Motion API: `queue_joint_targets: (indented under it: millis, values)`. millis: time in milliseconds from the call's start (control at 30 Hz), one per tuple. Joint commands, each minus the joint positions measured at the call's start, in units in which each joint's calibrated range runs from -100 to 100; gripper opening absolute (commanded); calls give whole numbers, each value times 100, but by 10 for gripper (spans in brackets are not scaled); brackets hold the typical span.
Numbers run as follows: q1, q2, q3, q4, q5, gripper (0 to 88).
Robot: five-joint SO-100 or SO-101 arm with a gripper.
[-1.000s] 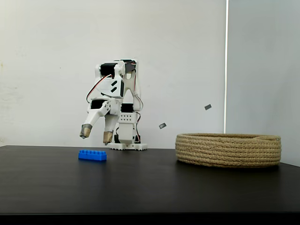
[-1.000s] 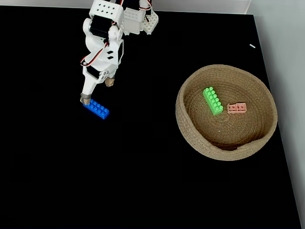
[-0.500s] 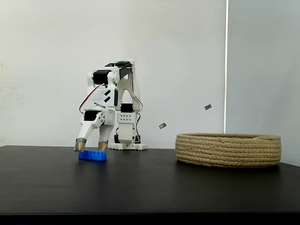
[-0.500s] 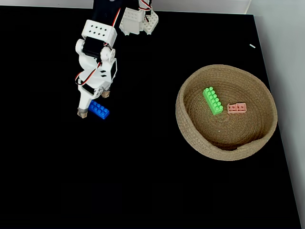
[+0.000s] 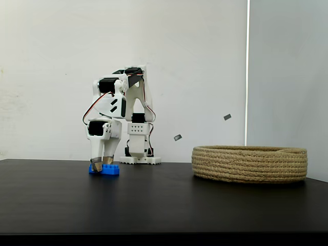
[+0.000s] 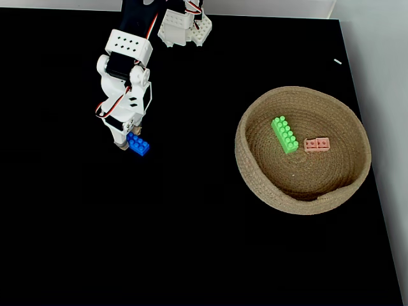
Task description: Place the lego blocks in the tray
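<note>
Black tabletop runs under a white wall, with the white arm bent steeply down near the table's far edge. Its claw is at the surface with both fingertips drawn in against the blue brick, which rests on the table; in a fixed view from above, the claw covers one end of the blue brick and the other end sticks out toward the basket. The rope basket sits well apart to the right in that view. Inside it lie the green brick and, just beside it, the pink brick. From the side, the basket hides its contents.
</note>
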Motion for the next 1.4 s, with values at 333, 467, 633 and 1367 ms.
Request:
queue_joint_targets:
  millis: [333,467,633,1367]
  values:
    - [-1504,-2014,-392,1652,-1382,2]
    - [-2460,-3098,-27,1319,-1856,2]
    - [-3854,-3889,-55,761,-2061,2]
    - [-5098,-3149,1049,-1930,-1509,176]
